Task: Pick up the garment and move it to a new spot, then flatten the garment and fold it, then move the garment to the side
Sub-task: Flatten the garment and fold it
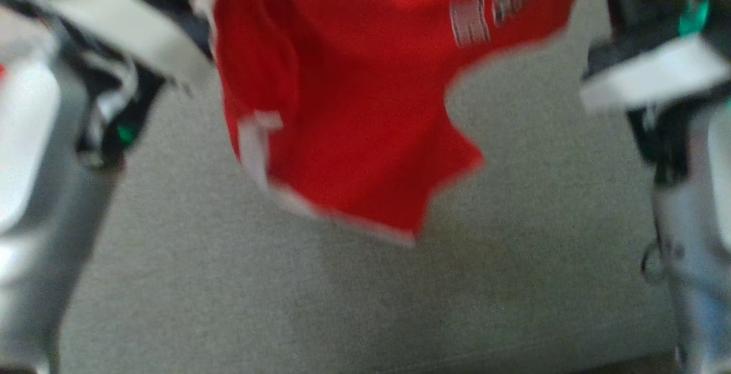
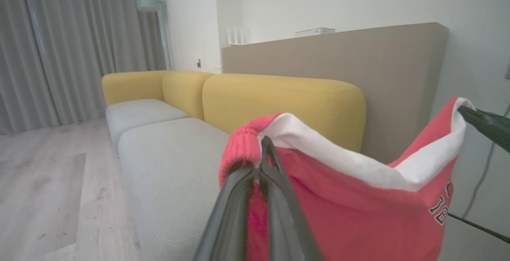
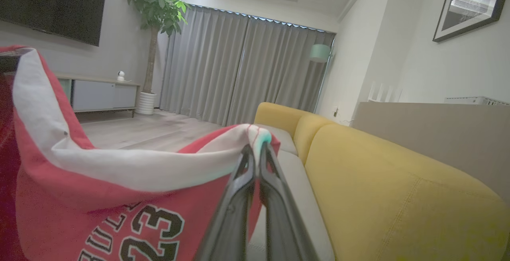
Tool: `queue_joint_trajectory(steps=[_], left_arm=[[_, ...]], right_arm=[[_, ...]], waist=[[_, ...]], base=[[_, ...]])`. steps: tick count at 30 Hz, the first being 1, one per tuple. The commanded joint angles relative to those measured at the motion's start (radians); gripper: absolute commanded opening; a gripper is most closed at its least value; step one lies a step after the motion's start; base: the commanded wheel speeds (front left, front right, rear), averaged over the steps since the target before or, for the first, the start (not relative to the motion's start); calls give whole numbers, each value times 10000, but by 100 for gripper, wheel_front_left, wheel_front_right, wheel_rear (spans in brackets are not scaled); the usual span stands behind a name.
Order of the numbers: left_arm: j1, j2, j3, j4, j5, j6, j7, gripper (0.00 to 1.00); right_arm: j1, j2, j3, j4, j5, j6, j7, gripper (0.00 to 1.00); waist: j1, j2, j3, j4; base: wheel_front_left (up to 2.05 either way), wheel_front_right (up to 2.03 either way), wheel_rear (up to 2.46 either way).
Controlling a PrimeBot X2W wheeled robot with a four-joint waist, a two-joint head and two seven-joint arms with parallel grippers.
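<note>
A red garment [image 1: 354,105] with white trim and printed numbers hangs in the air above the grey sofa seat [image 1: 342,305], stretched between both arms. In the left wrist view my left gripper [image 2: 263,143] is shut on a red ribbed edge of the garment [image 2: 350,209]. In the right wrist view my right gripper [image 3: 255,151] is shut on the other edge of the garment [image 3: 99,205], whose white lining sags between the two holds. The lower hem dangles free over the cushion. The head view is blurred.
The sofa has yellow backrests [image 3: 390,197] and grey seat cushions [image 2: 171,173]. A tan panel [image 2: 358,57] rises behind it. Wooden floor [image 2: 44,189], grey curtains [image 3: 239,65], a potted plant [image 3: 157,10] and a low cabinet [image 3: 99,93] lie farther off.
</note>
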Motion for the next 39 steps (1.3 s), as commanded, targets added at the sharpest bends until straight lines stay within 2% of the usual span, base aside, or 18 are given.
queue_joint_trajectory(steps=[1,6,10,15,21,25,30,31,32,39], left_arm=[[-1183,284,448,71,248,-77,-164,0],[-3209,-8,581,1810,925,-247,-1463,0],[-3865,-322,533,2716,1044,-353,-2433,0],[-2969,-472,37,3168,716,-485,-3045,0],[-579,-449,-640,2679,149,-538,-3879,0],[1165,-371,-1117,1901,-145,-547,-4356,0],[3422,-199,-1639,721,-334,-382,-4656,0],[3868,-175,-1763,474,-371,-307,-4661,0],[4701,-93,-1980,10,-428,-118,-4647,0],[7060,75,-2254,-1520,-891,758,-4670,0]], right_arm=[[-1058,10,151,135,-10,75,-201,0],[-3431,540,-35,2292,-661,75,-1246,0],[-4210,1035,-196,3280,-1145,75,-2085,0],[-3481,1309,28,4011,-1395,75,-2933,0],[-1284,1431,147,4133,-1194,75,-3495,0],[463,1442,-266,3397,-1157,75,-3601,0],[2832,1431,-687,1771,-1156,75,-3148,0],[3315,1417,-777,1399,-1192,75,-2950,0],[4247,1415,-982,524,-1233,75,-2560,0],[7127,1446,-1543,-2615,-1481,75,-890,0]], waist=[[-2,0,987,-236],[-2,0,1698,-403],[-2,0,2253,-436],[-2,0,2680,-384],[-2,0,2558,-316],[-2,0,2185,-249],[-2,0,1493,-224],[-2,0,1329,-219],[-2,0,1032,-219],[-2,0,209,-135]], base=[[0,0,0],[0,0,0],[0,0,0],[0,0,0],[0,0,0],[0,0,0],[0,0,0],[0,0,0],[0,0,0],[0,0,0]])
